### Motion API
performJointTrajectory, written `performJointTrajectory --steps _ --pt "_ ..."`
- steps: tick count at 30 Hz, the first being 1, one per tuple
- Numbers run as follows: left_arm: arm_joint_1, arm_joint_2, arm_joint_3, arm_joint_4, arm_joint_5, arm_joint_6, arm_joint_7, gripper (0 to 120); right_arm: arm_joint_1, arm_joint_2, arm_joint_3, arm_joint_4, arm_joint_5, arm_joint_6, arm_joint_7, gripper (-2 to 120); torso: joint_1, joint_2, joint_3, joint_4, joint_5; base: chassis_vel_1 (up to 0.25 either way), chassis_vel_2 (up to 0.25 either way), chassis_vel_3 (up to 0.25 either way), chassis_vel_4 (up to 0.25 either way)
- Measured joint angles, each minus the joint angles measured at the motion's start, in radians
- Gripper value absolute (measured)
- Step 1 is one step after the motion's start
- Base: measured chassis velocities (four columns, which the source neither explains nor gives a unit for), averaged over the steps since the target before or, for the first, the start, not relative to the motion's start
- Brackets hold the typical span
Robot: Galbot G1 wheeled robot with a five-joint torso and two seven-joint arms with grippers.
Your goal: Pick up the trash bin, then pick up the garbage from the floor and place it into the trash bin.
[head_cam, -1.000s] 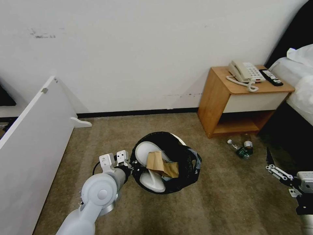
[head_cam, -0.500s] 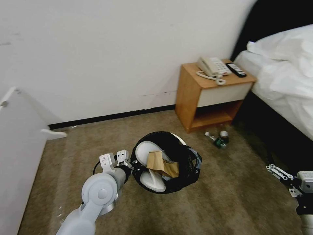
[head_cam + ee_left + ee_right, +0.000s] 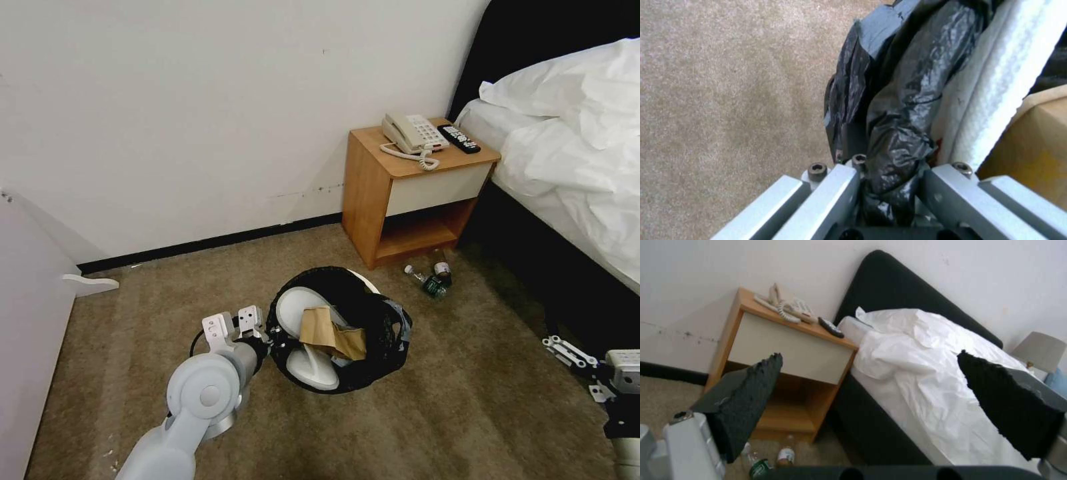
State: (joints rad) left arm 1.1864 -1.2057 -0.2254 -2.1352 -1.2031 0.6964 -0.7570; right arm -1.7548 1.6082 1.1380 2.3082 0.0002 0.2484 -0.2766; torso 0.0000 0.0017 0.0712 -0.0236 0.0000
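Bin [image 3: 373,333] held by your left claw [image 3: 270,340] — slippers [image 3: 300,313], cardboard [image 3: 330,333] inside | bottles [image 3: 430,280] left at 1 o'clock | right claw [image 3: 871,400] wide, empty

Brown carpet [image 3: 460,400], wooden nightstand [image 3: 373,193], bed [image 3: 573,160]

Left gripper [image 3: 270,341] reaches forward, jaws clamped; right gripper [image 3: 871,406] low at right, jaws wide apart.
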Motion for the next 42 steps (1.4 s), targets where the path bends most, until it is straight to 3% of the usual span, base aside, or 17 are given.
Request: performJointTrajectory --steps 42 --pt "0.000 0.000 -0.001 0.002 0.018 -0.003 0.004 0 -0.004 0.000 -0.002 0.000 0.004 0.000 -0.003 100 0.000 0.000 0.000 0.0000 0.0000 -0.076 0.079 0.077 -0.076"
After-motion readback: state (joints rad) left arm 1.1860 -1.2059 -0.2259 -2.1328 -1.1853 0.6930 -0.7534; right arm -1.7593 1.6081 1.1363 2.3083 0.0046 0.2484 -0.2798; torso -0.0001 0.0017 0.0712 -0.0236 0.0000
